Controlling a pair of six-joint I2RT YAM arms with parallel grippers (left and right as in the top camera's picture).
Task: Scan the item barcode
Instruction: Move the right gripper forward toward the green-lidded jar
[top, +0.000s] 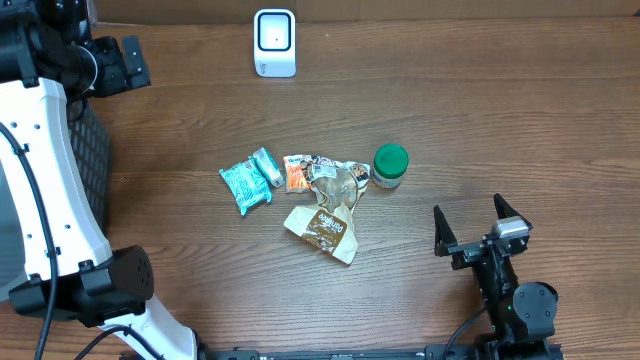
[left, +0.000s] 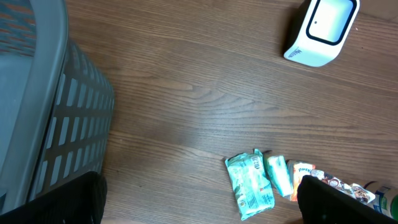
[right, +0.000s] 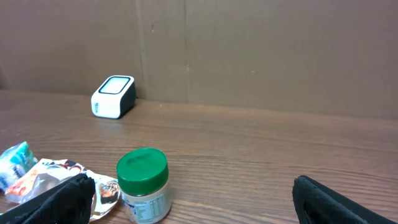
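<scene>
Released and empty at five o'clock, the right end effector (top: 468, 216) should probably close on the green-lidded jar (top: 390, 165) near the middle of the bench (top: 500, 110), then turn its barcode squarely toward the white scanner (top: 274, 42) at twelve o'clock.

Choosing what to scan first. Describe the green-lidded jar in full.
The jar is small, with a green ribbed screw lid and a pale body. Its white label carries print too small to read. It looks like plastic. It stands upright and closed on the wooden table, at the right end of the snack cluster, next to a crinkled silvery packet. Whether they touch is unclear. No gripper touches it.
</scene>
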